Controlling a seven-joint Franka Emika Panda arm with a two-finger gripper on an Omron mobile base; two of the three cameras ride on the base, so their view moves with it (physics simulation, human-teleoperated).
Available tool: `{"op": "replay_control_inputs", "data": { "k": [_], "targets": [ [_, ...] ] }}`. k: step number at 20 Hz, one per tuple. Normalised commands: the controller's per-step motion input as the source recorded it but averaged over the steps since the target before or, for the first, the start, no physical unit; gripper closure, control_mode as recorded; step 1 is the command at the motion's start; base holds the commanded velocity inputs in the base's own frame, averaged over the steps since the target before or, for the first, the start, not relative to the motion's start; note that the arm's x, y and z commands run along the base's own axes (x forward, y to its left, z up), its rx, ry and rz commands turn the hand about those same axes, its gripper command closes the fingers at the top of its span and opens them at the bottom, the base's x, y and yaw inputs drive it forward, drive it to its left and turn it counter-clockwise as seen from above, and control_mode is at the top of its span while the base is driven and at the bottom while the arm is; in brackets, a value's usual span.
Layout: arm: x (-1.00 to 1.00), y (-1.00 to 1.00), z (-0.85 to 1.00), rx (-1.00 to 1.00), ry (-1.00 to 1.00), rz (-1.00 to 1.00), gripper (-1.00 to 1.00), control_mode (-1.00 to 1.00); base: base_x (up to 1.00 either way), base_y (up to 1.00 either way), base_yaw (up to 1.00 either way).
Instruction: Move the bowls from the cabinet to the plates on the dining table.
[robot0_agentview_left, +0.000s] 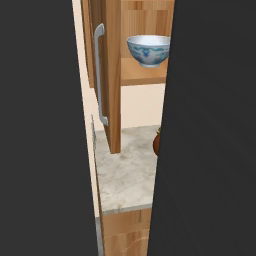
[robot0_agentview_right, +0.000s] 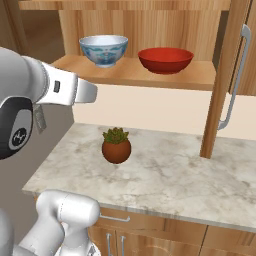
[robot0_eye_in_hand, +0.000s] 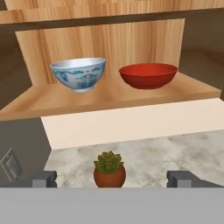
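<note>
A white round bowl with blue-green pattern (robot0_eye_in_hand: 78, 74) and a glossy red round bowl (robot0_eye_in_hand: 148, 75) sit side by side on the wooden cabinet shelf (robot0_eye_in_hand: 109, 97), above and beyond the released gripper (robot0_eye_in_hand: 111, 179). A small terracotta plant pot (robot0_eye_in_hand: 109, 171) stands on the marble surface (robot0_agentview_right: 165, 170) between its spread fingertips.

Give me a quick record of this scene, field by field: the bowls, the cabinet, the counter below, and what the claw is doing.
patterned bowl: upright on the cabinet shelf, left of the red one in the hand view
red bowl: upright on the same shelf, apart from the patterned bowl
cabinet door: swung open
potted plant: on the marble counter below the shelf
claw: open, empty, fingertips either side of the plant in view, short of the shelf
</note>
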Motion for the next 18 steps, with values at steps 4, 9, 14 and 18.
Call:
{"op": "replay_control_inputs", "data": {
  "k": [4,9,14,18],
  "targets": [
    [0.38,0.0,0.0,0.0,0.0,-0.05,-1.0,-1.0,0.0,0.0,0.0],
    [0.06,0.01,0.0,0.14,0.0,-0.09,-1.0,-1.0,0.0,0.0,0.0],
    [0.19,0.0,0.0,0.28,0.0,-0.05,-1.0,-1.0,0.0,0.0,0.0],
    [0.31,0.0,0.03,0.32,0.01,0.01,-1.0,-1.0,0.0,0.0,0.0]
  ]
}}
